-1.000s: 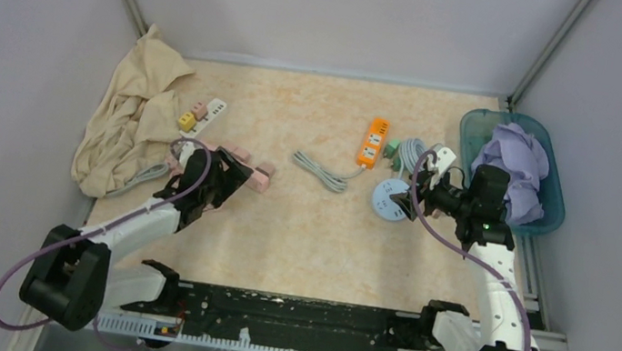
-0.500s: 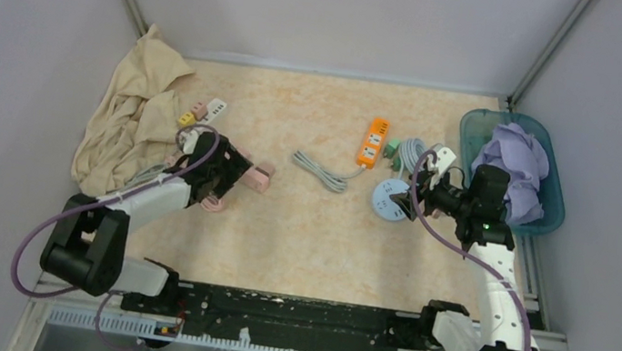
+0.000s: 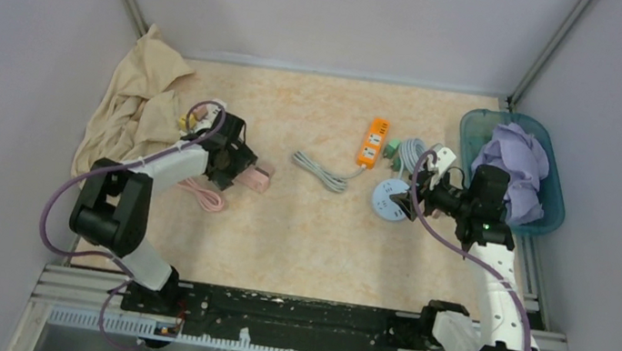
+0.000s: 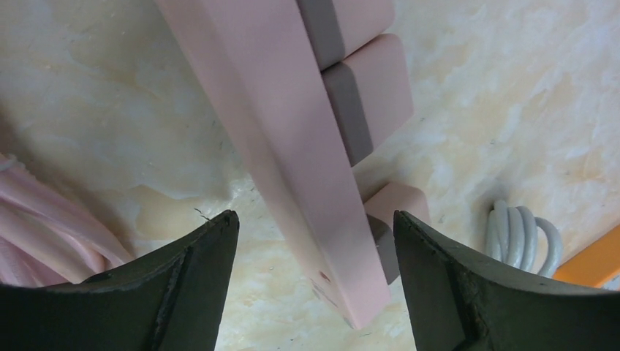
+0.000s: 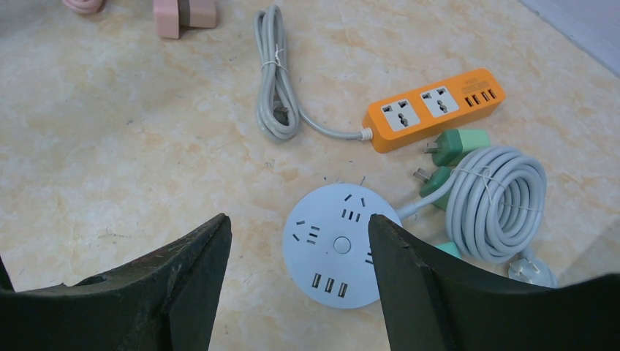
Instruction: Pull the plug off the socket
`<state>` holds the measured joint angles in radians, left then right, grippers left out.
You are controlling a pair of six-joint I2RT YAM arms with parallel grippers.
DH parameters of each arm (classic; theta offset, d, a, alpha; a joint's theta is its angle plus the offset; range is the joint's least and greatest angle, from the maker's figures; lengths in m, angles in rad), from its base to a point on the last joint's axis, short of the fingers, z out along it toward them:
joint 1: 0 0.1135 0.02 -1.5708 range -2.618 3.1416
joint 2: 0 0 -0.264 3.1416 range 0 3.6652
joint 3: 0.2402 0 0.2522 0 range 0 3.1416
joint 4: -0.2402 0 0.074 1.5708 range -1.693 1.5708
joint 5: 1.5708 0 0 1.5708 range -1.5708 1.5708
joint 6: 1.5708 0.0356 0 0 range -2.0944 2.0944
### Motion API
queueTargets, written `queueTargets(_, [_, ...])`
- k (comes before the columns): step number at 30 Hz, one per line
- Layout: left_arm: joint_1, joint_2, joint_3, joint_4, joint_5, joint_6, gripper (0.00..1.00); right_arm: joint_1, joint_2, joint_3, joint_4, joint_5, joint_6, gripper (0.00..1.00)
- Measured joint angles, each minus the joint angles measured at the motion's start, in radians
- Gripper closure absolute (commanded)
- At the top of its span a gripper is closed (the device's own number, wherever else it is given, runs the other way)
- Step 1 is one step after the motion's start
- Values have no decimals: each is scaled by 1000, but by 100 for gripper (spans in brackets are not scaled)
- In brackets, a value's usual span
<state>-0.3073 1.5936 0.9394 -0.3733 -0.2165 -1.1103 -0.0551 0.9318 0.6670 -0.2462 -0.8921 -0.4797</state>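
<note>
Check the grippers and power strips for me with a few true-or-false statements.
1. The left gripper is open astride the long pink plastic power strip. True.
2. The orange plastic power strip has a plug in it. False: both sockets are empty.
3. The right gripper is shut on the round pale-blue socket hub. False: it is open, holding nothing.
4. Several boxy pink plugs are seated in the pink strip. True.

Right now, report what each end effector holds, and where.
Nothing. Left end effector open over the long pink plastic power strip; right end effector open above the round white socket hub.
</note>
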Motion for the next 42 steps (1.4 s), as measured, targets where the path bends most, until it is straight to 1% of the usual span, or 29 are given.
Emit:
queueTargets(6, [0,6,1,-38,0,5,21,0,0,0,0,0,0,31])
queueTargets(16, [0,28,26,-54,0,11,33,0,0,0,0,0,-7,31])
queueTargets(19, [0,32,29,-54,0,12,42,0,0,0,0,0,-7,31])
queueTargets(23, [0,32,31,-55,0,17,59,0,0,0,0,0,-7,31])
queueTargets(28, [0,25,30,-60,4,24,67,0,0,0,0,0,-8,31])
queueTargets(33, [0,6,0,-24,10,32,73,0,-1,0,0,0,-8,31])
queueTargets(37, [2,-43,-74,60,40,58,81,0,-1,0,0,0,-8,31])
queueTargets(42, [2,-183,-257,223,121,155,100,0,-1,0,0,0,-8,31])
